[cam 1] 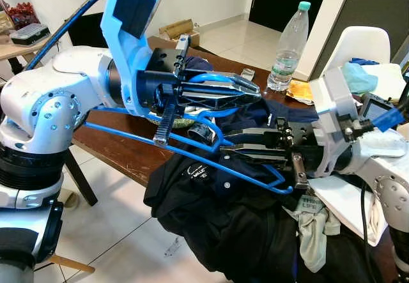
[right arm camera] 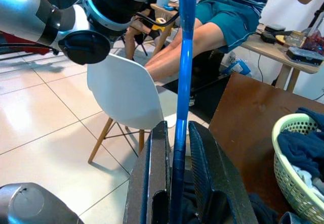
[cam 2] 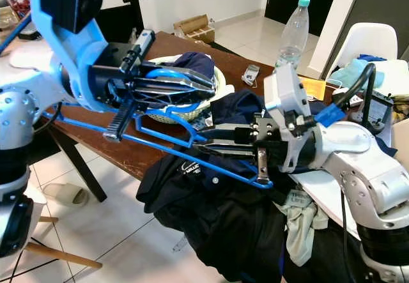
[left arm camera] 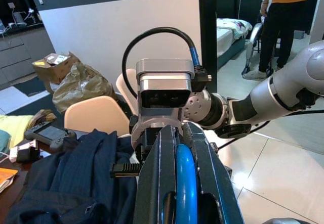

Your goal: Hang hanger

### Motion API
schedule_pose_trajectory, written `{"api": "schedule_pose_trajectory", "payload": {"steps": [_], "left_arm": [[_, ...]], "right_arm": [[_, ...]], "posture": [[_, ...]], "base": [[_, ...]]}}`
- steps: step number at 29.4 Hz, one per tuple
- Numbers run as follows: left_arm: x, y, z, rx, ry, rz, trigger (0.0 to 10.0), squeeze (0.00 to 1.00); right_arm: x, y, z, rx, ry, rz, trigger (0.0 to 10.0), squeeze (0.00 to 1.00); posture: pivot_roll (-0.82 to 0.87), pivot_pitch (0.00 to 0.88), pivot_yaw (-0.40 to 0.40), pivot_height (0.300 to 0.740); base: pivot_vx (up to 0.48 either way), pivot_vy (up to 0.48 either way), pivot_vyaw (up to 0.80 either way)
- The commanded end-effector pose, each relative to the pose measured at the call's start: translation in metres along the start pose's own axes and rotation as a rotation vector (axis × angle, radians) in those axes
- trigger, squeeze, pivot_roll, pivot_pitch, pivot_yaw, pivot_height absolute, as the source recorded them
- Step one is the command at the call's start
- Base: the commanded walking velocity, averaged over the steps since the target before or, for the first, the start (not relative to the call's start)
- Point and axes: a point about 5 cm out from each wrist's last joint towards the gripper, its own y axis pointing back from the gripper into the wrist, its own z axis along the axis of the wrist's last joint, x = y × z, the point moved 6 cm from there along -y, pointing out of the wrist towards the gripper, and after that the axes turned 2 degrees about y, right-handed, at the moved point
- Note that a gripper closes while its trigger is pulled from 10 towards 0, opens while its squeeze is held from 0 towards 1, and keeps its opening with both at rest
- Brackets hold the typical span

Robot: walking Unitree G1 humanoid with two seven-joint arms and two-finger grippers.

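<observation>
A blue hanger [cam 1: 255,179] is held in the air between both grippers, above a dark navy shirt [cam 1: 217,225] that spills off the table edge. My left gripper [cam 1: 254,90] is shut on the hanger's upper curved part, seen as a blue strip [left arm camera: 185,183] between its fingers. My right gripper [cam 1: 223,144] points toward the left arm and is partly open around the hanger's sloping arm. The straight bar runs slanted from near the left forearm down to the right wrist.
The brown table [cam 1: 118,144] carries a pale laundry basket [cam 2: 188,112], a water bottle [cam 1: 286,45] and small clutter. A white chair [cam 1: 362,43] stands behind it. A seated person [right arm camera: 212,32] and a standing person [left arm camera: 283,11] are nearby. Tiled floor [cam 1: 115,232] lies below.
</observation>
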Motion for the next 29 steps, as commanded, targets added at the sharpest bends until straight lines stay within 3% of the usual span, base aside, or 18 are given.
{"api": "schedule_pose_trajectory", "payload": {"steps": [1,3,4,9,10,12,13,20,28,29], "left_arm": [[-0.002,0.001,0.006,-0.005,-0.016,-0.012,10.0,0.0],[-0.002,0.001,0.006,-0.007,-0.015,-0.012,10.0,0.0],[-0.002,0.001,0.007,-0.01,-0.014,-0.012,10.0,0.0],[-0.002,0.001,0.008,-0.016,-0.016,-0.011,10.0,0.0],[-0.002,0.001,0.008,-0.018,-0.017,-0.01,10.0,0.0],[-0.002,0.001,0.008,-0.018,-0.017,-0.01,10.0,0.0],[-0.002,0.001,0.009,-0.019,-0.02,-0.009,10.0,0.0],[-0.001,0.001,0.009,-0.015,-0.024,-0.001,10.0,0.0],[0.0,0.001,0.008,-0.016,-0.025,0.003,10.0,0.0],[0.0,0.001,0.009,-0.016,-0.025,0.003,10.0,0.0]], "right_arm": [[0.005,0.0,0.002,0.008,0.014,0.01,10.0,0.0],[0.004,0.0,0.001,0.011,0.007,0.006,10.0,0.0],[0.003,0.0,0.001,0.013,0.001,-0.001,10.0,1.0],[0.001,0.001,0.0,0.022,0.003,-0.018,10.0,1.0],[0.001,0.0,-0.001,0.027,0.002,-0.013,10.0,0.28],[0.001,0.0,-0.001,0.027,0.002,-0.013,10.0,0.28],[0.005,-0.004,-0.002,0.027,-0.004,0.01,10.0,0.0],[0.023,-0.017,0.004,-0.003,-0.016,0.103,10.0,0.0],[0.029,-0.023,0.009,-0.015,-0.008,0.127,10.0,0.0],[0.03,-0.024,0.007,-0.014,-0.013,0.128,9.4,0.0]], "posture": [[0.11,0.067,0.002,0.74],[0.11,0.07,0.002,0.74],[0.11,0.071,0.001,0.74],[0.11,0.072,0.0,0.74],[0.11,0.073,-0.001,0.74],[0.11,0.073,-0.001,0.74],[0.11,0.072,-0.002,0.74],[0.11,0.076,-0.004,0.74],[0.11,0.076,-0.004,0.74],[0.11,0.076,-0.005,0.74]], "base": [[0.0,0.0,0.0],[0.0,0.0,0.0],[0.0,0.0,0.0],[0.0,0.0,0.0],[0.0,0.0,0.0],[0.0,0.0,0.0],[0.0,0.0,0.0],[0.0,0.0,0.0],[0.0,0.0,0.0],[0.0,0.0,0.0]]}}
